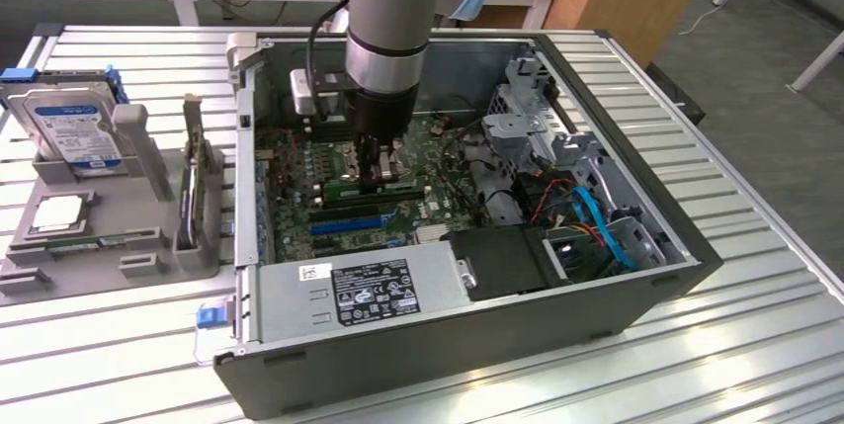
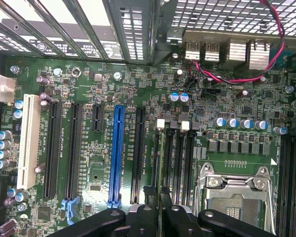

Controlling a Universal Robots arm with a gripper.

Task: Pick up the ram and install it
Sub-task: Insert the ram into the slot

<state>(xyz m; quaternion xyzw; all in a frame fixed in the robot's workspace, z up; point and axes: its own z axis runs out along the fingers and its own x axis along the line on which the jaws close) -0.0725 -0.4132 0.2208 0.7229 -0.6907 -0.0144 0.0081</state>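
Note:
The ram (image 1: 374,188), a narrow green stick with dark chips, stands on edge along the motherboard's memory slots (image 1: 363,209) inside the open computer case (image 1: 528,345). My gripper (image 1: 379,169) reaches straight down into the case and is shut on the stick's top edge. In the wrist view the black fingers (image 2: 146,212) stand close together over the dark memory slots (image 2: 175,158), next to the processor socket (image 2: 234,192). There the stick is seen edge-on as a thin dark line. Whether it sits fully in its slot I cannot tell.
Left of the case stands a grey holder (image 1: 145,246) with a blue-labelled hard drive (image 1: 73,127), a square silver processor chip (image 1: 59,212) and a flat green strip (image 1: 99,242). Inside the case are the power supply (image 1: 363,291), drive cage (image 1: 528,127) and blue cables (image 1: 594,221).

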